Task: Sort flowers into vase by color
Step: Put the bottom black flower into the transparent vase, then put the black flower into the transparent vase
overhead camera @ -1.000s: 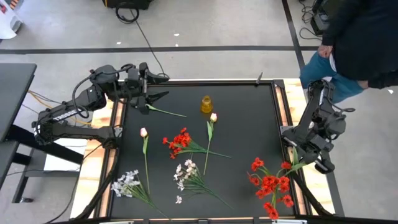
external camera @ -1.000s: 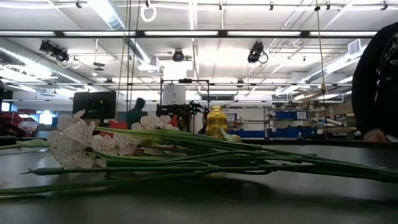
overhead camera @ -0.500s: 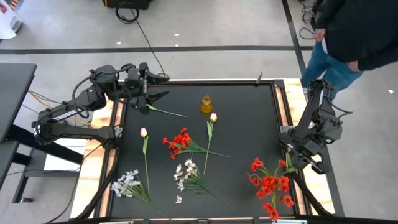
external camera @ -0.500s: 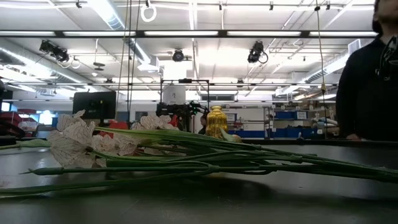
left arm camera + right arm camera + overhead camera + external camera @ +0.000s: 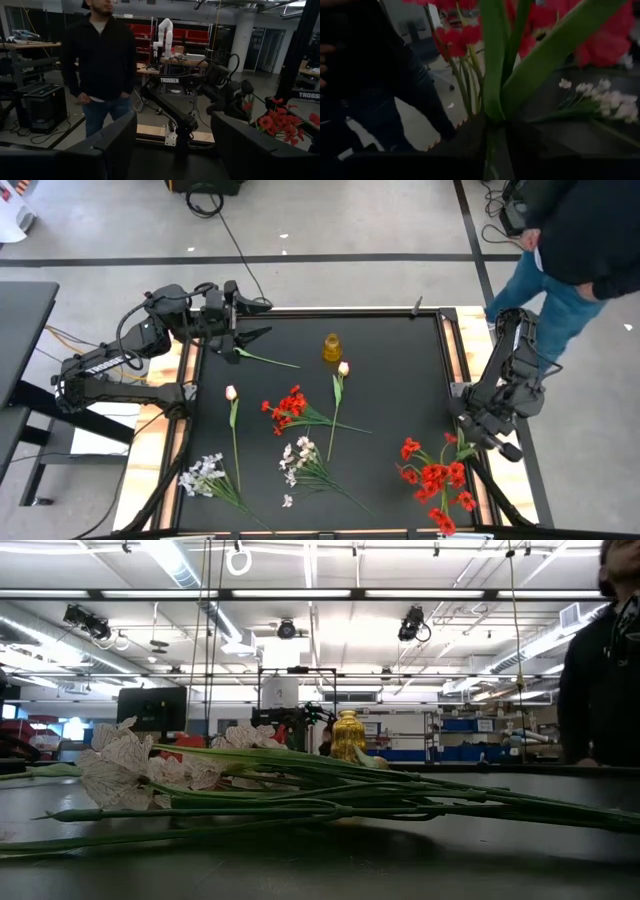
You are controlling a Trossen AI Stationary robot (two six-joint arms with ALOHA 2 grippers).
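High view: the right gripper [image 5: 478, 442] is being shown at the right edge of the table [image 5: 390, 405], at the stem of the red bunch [image 5: 434, 480], which is up in the air at the lower right. Right wrist view: the green stem [image 5: 492, 85] is sitting between the dark fingers [image 5: 465, 142], which are standing slightly apart; whether the stem is being squeezed cannot be told. The left gripper [image 5: 258, 334] is being held partly open at the upper left of the table, touching nothing. Other flowers are lying across the table's middle and lower left: another red bunch [image 5: 288, 408], two pink tulips [image 5: 231, 393], white sprays [image 5: 300, 457]. A yellow vase [image 5: 332, 347] is standing at upper centre. A person [image 5: 570, 240] is partly cut off at the upper right.
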